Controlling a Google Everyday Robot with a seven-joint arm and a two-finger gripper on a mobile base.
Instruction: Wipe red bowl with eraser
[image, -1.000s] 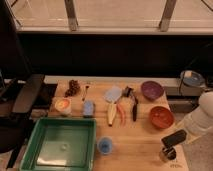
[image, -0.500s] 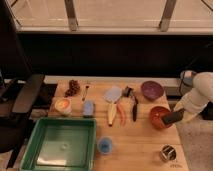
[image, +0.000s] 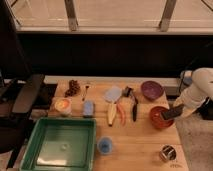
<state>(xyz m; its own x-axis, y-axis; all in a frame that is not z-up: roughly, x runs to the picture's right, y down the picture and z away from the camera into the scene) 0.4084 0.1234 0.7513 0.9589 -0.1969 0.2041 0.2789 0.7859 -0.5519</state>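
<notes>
The claw, at the right edge of the table, is shut, a dark block above the right rim of the red bowl. The purple bowl sits just beyond, farther back.
</notes>
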